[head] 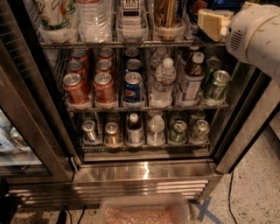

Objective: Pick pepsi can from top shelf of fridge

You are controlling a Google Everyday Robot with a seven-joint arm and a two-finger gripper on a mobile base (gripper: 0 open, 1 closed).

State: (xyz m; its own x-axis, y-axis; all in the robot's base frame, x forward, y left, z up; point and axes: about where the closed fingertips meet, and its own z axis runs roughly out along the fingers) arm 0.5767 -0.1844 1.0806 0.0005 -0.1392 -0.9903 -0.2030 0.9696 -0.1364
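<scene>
The fridge stands open in front of me. The top shelf is a wire rack across the upper part of the view. At its right end a dark blue can with a red patch, likely the pepsi can, is cut off by the frame's top edge. My gripper reaches in from the upper right on a white arm, right at this can and just above the shelf rail. Another pepsi can stands at the front of the rack below.
The top shelf also holds water bottles and tall cans. The rack below holds red cans, water and green cans. A lower rack holds small cans. The glass door at left is shut. A plastic bin sits on the floor.
</scene>
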